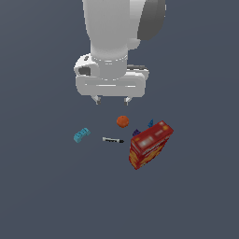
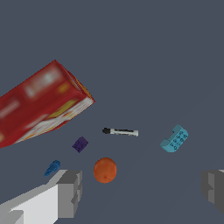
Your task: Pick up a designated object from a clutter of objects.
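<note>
The gripper hangs above the clutter with its jaws spread wide and holding nothing, and the orange ball lies nearest beneath it. The marker lies flat just beyond the orange ball, between the cyan brick and the red box, touching neither; its long axis appears roughly parallel to the line joining the 2 fingertips, so a wrist turn is probably needed. The surface is plain dark grey, with open room around the marker.
</note>
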`<state>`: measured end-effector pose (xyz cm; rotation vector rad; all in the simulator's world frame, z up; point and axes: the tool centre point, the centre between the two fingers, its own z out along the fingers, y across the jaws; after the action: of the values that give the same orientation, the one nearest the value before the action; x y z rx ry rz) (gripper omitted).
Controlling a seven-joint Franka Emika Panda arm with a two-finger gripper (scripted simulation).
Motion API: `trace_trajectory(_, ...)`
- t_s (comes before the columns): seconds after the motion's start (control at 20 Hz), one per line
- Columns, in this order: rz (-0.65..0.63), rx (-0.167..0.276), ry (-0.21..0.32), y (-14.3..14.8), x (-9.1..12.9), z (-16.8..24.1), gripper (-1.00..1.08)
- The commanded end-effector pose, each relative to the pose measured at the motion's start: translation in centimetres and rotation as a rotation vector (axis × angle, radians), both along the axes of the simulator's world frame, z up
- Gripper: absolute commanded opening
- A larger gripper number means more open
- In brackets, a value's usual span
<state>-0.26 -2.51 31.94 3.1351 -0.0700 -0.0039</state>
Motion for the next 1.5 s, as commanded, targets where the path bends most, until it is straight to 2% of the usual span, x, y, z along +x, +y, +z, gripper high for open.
trace_trajectory(0.0, 0.0, 0.0, 0.0, 0.0, 0.0, 0.0, 1.0)
trace_trajectory(0.45, -0.018, -0.023, 0.015, -1.4, -0.9, 0.7, 1.0)
trace_trajectory(0.8, -0.004, -0.027, 0.015, -1.4, -0.8, 0.3, 1.0)
trace_trajectory(1.15, 0.083, -0.051, 0.025, -2.0, -0.5, -1.6, 1.0)
trace_trajectory(1.45, 0.218, -0.08, 0.042, -2.8, -0.1, -4.5, 1.0)
